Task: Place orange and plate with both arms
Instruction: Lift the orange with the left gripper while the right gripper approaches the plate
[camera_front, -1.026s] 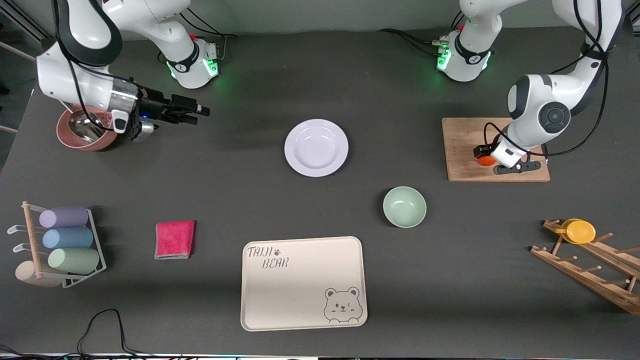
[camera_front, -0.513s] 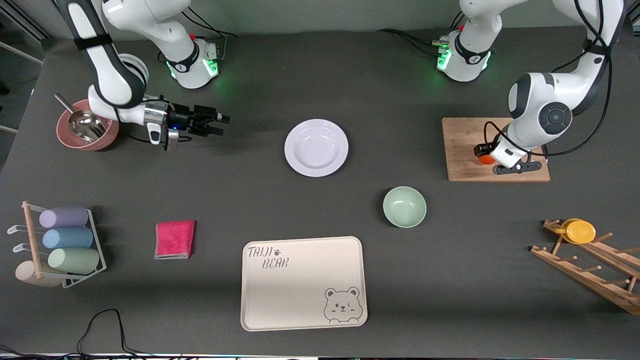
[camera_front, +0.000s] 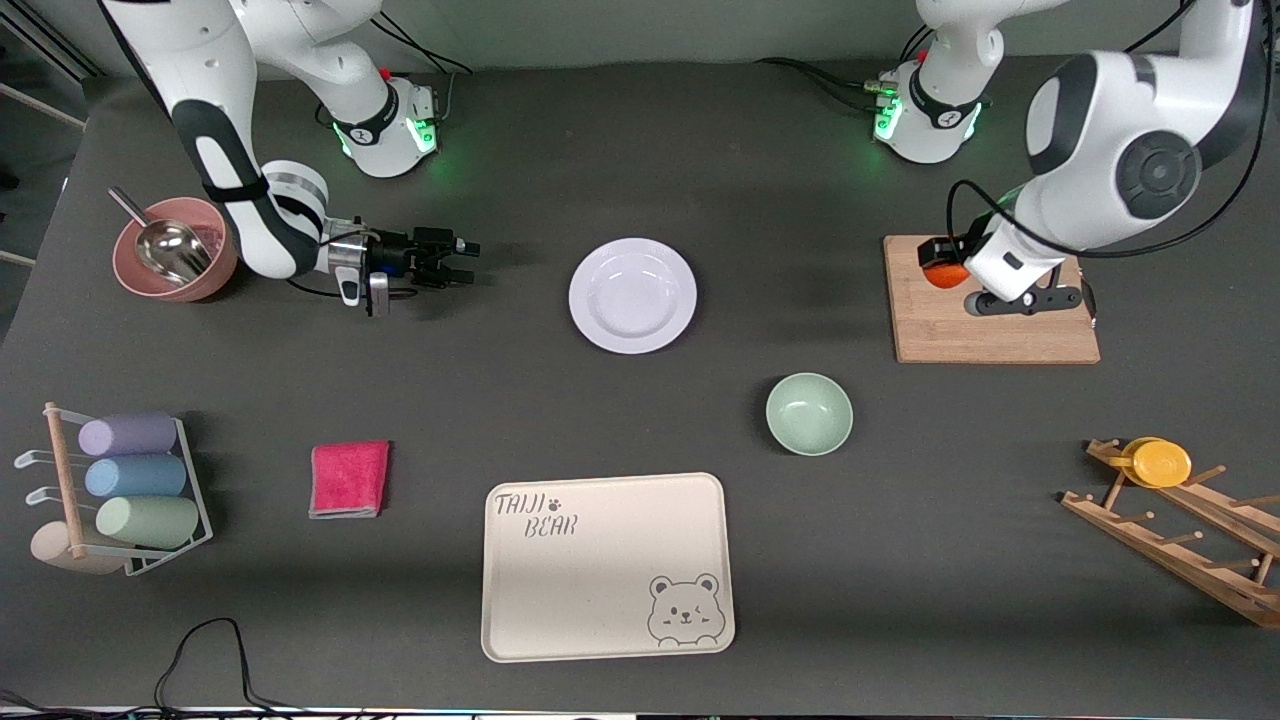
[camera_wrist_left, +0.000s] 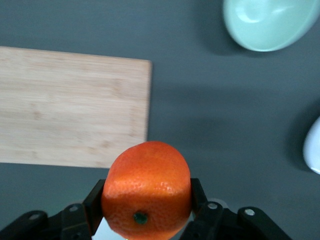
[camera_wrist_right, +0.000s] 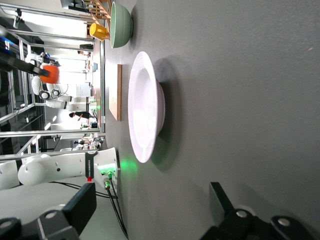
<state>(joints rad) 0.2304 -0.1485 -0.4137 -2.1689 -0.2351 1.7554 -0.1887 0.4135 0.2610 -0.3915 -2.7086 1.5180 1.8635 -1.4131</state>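
The orange (camera_front: 942, 274) is held in my left gripper (camera_front: 940, 268), which is shut on it and lifted above the wooden cutting board (camera_front: 990, 330). In the left wrist view the orange (camera_wrist_left: 146, 190) sits between the two black fingers (camera_wrist_left: 94, 202). The white plate (camera_front: 632, 295) lies on the table's middle. My right gripper (camera_front: 462, 262) is open and low over the table, beside the plate toward the right arm's end, pointing at it. The right wrist view shows the plate (camera_wrist_right: 145, 107) edge-on ahead of the open fingers (camera_wrist_right: 80, 207).
A pale green bowl (camera_front: 809, 413) and a cream bear-printed tray (camera_front: 607, 565) lie nearer the camera than the plate. A pink bowl with a metal scoop (camera_front: 172, 250), a pink cloth (camera_front: 349, 478), a cup rack (camera_front: 115, 490) and a wooden rack with a yellow mug (camera_front: 1160, 463) stand around.
My left gripper has risen off the cutting board with the orange in it. My right gripper has moved away from the pink bowl toward the plate and come lower.
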